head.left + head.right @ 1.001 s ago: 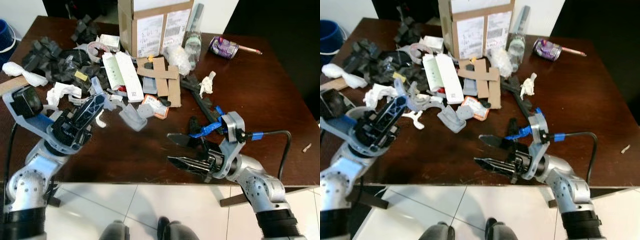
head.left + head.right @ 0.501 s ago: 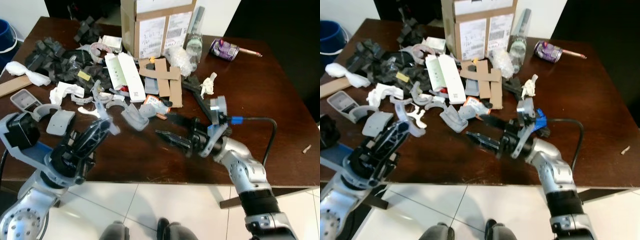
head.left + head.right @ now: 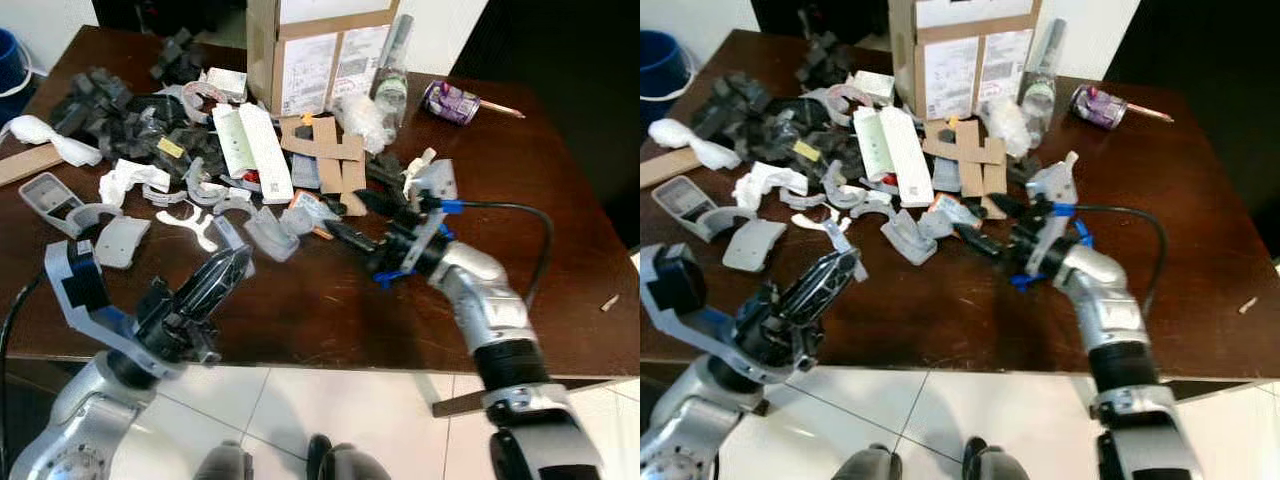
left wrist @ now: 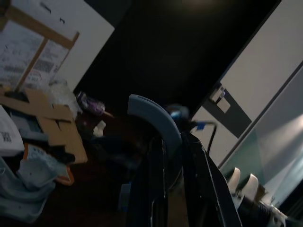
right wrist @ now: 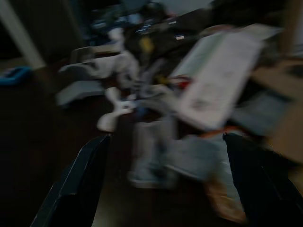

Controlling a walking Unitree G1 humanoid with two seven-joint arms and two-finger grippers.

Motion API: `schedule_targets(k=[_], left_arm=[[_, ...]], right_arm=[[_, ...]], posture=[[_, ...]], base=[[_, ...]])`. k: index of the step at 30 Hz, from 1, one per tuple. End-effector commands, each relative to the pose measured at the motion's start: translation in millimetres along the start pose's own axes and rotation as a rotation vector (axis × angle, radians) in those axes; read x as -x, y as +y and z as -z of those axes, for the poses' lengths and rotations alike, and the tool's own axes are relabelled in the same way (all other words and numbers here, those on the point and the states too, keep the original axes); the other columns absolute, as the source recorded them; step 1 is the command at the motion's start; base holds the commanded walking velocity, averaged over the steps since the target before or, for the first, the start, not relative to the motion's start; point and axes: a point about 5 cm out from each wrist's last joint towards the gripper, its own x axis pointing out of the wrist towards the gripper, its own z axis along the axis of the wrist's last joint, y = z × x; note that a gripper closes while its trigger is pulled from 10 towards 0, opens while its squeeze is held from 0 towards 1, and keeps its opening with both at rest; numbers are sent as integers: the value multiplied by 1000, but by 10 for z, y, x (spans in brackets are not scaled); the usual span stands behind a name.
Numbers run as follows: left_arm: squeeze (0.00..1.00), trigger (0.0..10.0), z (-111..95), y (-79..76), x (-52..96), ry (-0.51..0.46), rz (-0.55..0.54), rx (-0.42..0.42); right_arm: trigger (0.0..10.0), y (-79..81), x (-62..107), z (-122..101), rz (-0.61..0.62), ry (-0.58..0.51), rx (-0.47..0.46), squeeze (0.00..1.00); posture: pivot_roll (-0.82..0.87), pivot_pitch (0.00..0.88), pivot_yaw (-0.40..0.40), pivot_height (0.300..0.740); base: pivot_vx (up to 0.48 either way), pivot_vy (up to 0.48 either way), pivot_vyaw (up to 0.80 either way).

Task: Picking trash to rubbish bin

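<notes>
Trash lies heaped on a dark brown table [image 3: 545, 200]: black foam bits [image 3: 100, 100], white wrappers, cardboard strips [image 3: 330, 150], grey plastic shells. My left gripper [image 3: 232, 266] hovers at the table's front edge, shut on a curved grey plastic piece [image 4: 158, 120]. My right gripper [image 3: 352, 218] is open over the middle of the table, its tips beside an orange-edged packet [image 3: 305, 212]. In the blurred right wrist view a grey plastic shell [image 5: 151, 151] lies on the table between the spread fingers [image 5: 80, 179].
A cardboard box [image 3: 320, 50] stands at the back, with a clear bottle [image 3: 390, 85] and a crushed purple can [image 3: 447, 100] to its right. A blue bucket [image 3: 8, 60] sits beyond the table's left end. White tiled floor [image 3: 380, 420] lies below the front edge.
My right gripper has reached forward from the table's front edge into the trash pile, still open. My left gripper has drawn back toward the front edge with the grey piece.
</notes>
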Motion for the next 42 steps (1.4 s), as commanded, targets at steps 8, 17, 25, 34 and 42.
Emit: schedule_targets(k=[8, 17, 25, 34, 42], left_arm=[[0, 10000, -139, 43, 125, -53, -158, -127], [0, 10000, -155, -60, 273, -35, -203, -168], [0, 10000, -95, -88, 275, -14, -200, -155], [0, 10000, -45, -104, 237, -21, -188, -135], [0, 10000, -8, -92, 175, -20, -160, -120]], right_arm=[[10000, 141, -195, 334, 29, 101, -55, 0], [10000, 343, -559, 449, 91, 121, -59, 0], [10000, 343, -654, 434, 131, 136, -47, 0], [10000, 103, -550, 380, 239, 175, 10, 0], [10000, -113, -348, 277, 263, 153, -44, 0]], posture=[[329, 248, -164, 740], [365, 241, -184, 740], [371, 240, -188, 740], [366, 240, -191, 740], [345, 241, -183, 740]], base=[[0, 0, 0], [0, 0, 0], [0, 0, 0], [0, 0, 0], [0, 0, 0]])
